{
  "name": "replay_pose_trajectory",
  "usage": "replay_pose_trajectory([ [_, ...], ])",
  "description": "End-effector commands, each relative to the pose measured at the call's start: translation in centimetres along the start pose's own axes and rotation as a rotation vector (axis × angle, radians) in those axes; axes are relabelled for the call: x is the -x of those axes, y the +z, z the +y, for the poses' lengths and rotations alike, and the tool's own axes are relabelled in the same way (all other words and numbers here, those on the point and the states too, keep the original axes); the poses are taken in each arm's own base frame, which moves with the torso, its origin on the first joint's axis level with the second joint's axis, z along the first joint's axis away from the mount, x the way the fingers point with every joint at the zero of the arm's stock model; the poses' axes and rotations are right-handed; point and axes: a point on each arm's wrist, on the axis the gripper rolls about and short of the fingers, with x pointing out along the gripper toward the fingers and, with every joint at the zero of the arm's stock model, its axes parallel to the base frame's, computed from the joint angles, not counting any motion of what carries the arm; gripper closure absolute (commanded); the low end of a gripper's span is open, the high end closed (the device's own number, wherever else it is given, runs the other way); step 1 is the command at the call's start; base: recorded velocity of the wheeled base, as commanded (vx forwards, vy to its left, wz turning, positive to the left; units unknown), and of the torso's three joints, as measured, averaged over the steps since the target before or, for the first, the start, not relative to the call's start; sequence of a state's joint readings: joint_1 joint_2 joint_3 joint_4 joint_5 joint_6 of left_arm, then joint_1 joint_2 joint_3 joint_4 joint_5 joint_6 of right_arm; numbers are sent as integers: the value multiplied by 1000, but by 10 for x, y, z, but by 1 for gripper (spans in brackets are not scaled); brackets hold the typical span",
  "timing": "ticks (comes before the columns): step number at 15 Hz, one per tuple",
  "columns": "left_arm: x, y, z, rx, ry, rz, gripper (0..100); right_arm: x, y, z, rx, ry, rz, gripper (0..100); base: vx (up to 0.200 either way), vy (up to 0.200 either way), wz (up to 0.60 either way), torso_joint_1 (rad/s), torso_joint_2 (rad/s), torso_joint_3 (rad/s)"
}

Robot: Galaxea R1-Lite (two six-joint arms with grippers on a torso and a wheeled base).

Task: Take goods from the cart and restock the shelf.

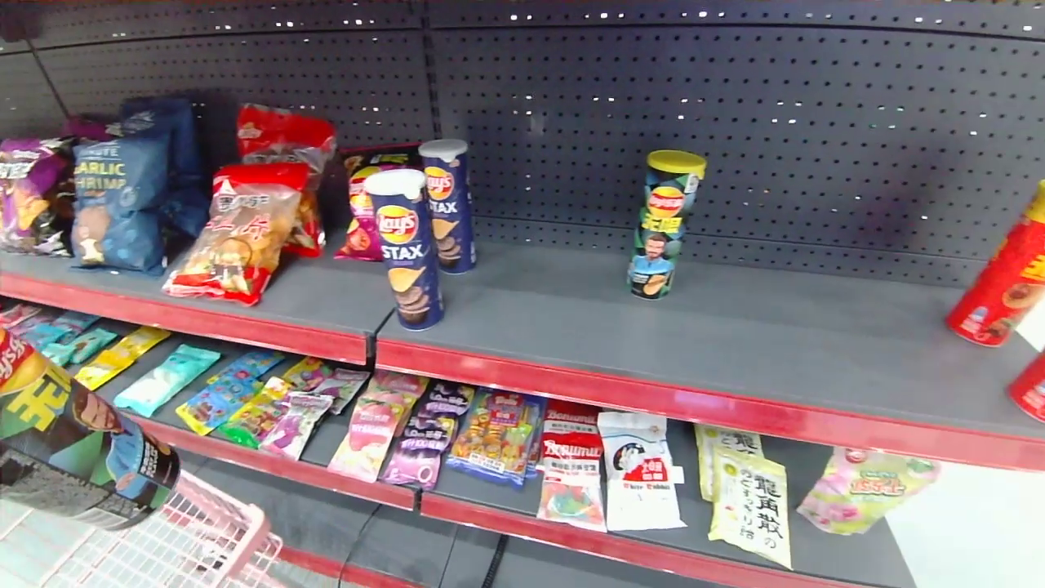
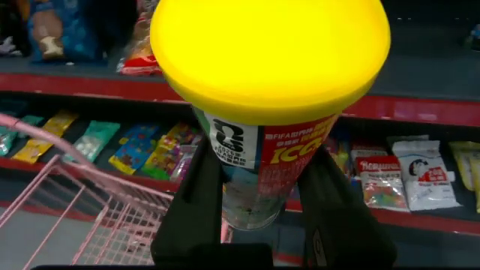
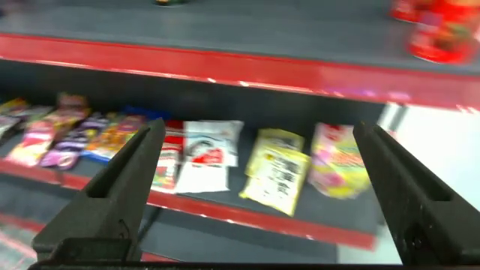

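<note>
Jaws on the left gripper (image 2: 259, 172) squeeze a chip can (image 2: 270, 60) with a yellow lid, down by the pink cart (image 1: 188, 539); the right gripper (image 3: 260, 131) has its jaws wide apart, holding nothing. Going up, the chip can might bump the red edge of the shelf (image 1: 653, 327) or knock over the other can (image 1: 663, 224) standing there.

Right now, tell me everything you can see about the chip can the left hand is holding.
The chip can is a tall tube with a yellow plastic-looking lid and a printed wrap in green, black, yellow and red showing a bearded man. The left hand clamps its body between two black fingers. It is tilted, held beside the pink wire cart, touching nothing else visible.
</note>
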State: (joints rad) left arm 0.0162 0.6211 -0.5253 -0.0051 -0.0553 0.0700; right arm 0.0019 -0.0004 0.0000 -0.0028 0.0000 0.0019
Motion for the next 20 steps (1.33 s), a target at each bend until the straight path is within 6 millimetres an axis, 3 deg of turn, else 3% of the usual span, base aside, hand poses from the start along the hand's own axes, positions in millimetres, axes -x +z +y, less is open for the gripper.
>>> replay_pose_trajectory([
  [1,0,0,0,0,0,5,100,0,0,0,0,1,0,0,0,0,-600,2,7,2],
  [3,0,0,0,-25,7,3,100,0,0,0,0,1,0,0,0,0,-600,-2,-2,2],
  [13,4,-4,0,-81,37,-4,100,0,0,0,0,1,-1,0,0,0,0,0,0,0],
  [20,10,-4,0,-83,41,-26,100,0,0,0,0,1,0,0,200,0,0,-5,1,0],
])
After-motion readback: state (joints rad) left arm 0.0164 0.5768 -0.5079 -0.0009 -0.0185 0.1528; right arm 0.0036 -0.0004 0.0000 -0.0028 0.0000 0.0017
